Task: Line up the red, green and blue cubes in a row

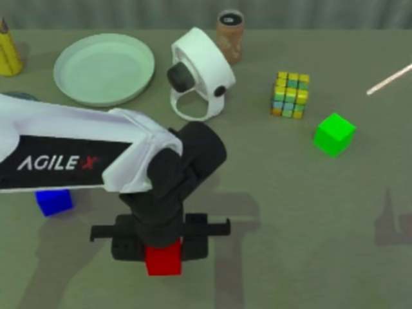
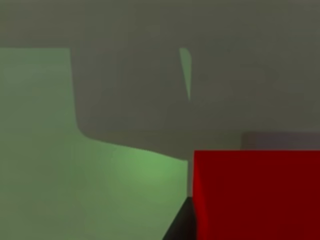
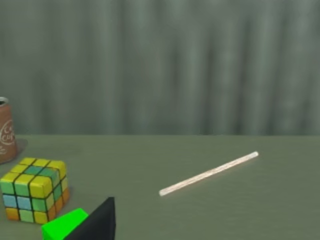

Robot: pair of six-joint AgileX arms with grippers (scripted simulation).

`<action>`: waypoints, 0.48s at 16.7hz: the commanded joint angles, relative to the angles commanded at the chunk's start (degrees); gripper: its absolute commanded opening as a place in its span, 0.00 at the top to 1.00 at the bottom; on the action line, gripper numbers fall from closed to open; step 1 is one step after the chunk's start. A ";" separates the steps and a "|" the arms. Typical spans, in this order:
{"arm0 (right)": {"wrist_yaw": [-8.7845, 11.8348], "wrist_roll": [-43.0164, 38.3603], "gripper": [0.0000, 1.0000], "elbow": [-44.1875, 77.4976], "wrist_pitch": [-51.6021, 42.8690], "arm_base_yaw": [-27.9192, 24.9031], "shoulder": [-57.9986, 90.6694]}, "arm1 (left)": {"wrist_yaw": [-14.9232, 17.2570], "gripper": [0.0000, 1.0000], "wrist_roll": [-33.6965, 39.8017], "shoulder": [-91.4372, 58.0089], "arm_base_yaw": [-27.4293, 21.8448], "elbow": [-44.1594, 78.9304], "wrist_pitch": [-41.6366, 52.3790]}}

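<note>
Reaching over the near middle of the table, our left gripper (image 1: 163,248) has its 2 fingers closed on the small bright red cube (image 1: 163,259), held squarely between them. The deep blue cube (image 1: 53,201) lies well off to the fingers' left, the bright green cube (image 1: 334,133) farther right; our right gripper is out of sight.
</note>
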State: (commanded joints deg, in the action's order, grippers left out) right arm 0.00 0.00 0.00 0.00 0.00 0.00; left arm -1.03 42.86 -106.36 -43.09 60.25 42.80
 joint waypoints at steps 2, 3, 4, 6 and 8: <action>0.00 0.00 0.00 0.00 0.00 0.00 0.00 | 0.00 0.47 0.00 0.00 0.00 0.00 0.00; 0.00 0.00 0.00 0.00 0.00 0.00 0.00 | 0.00 0.40 0.00 0.00 0.00 0.00 0.00; 0.00 0.00 0.00 0.00 0.00 0.00 0.00 | 0.00 0.32 0.00 0.00 0.00 0.00 0.00; 0.00 0.00 0.00 0.00 0.00 0.00 0.00 | 0.00 0.17 0.00 0.00 0.00 0.00 0.00; 0.00 0.00 0.00 0.00 0.00 0.00 0.00 | 0.00 0.02 0.00 0.00 0.00 0.00 0.00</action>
State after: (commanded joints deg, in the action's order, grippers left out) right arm 0.00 0.00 0.00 0.00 0.00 0.00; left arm -1.03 42.86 -106.36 -43.09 60.25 42.80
